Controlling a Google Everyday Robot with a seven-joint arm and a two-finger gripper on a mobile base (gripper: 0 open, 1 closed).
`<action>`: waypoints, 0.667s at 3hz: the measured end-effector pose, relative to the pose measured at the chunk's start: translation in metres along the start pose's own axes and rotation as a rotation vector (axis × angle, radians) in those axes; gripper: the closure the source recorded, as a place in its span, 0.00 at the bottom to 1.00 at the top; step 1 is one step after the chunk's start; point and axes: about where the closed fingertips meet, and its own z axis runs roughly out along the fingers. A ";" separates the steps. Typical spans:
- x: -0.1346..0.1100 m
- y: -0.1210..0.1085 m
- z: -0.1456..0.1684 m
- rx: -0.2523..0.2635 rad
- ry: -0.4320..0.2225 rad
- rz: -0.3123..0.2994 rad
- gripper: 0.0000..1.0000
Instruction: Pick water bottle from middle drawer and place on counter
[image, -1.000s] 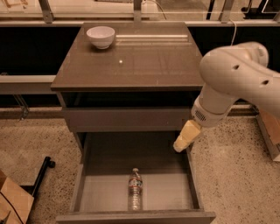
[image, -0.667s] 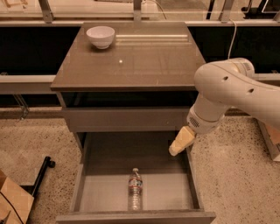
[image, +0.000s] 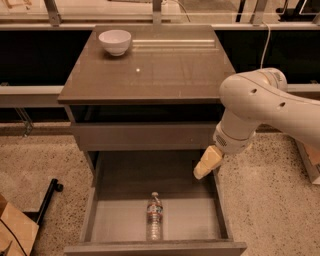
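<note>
– Since the wide grey-brown middle drawer (image: 116, 221) stands pulled out, what's the status?
– Nothing picked yet. Small clear ribbed plastic water bottle (image: 154, 217) lies on the drawer's pale floor near the front, cap toward the cabinet. Grasp, lift and placing all left.
– Pincer?
– Cream pincer (image: 206, 164) hangs over the drawer's right rear corner, apart from the bottle. Wide or narrow: can't tell.
– Surface, room?
– Glossy grey-brown counter surface (image: 155, 75) carries a white bowl (image: 115, 41) at back left. Speckled floor (image: 45, 155) around, metal railing (image: 155, 12) behind.

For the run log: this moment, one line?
tool: over middle drawer, right rear | water bottle: in drawer, ungrasped | counter: bowl
</note>
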 end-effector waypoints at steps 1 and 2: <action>-0.013 0.022 0.030 -0.064 0.040 0.038 0.00; -0.029 0.044 0.072 -0.134 0.080 0.095 0.00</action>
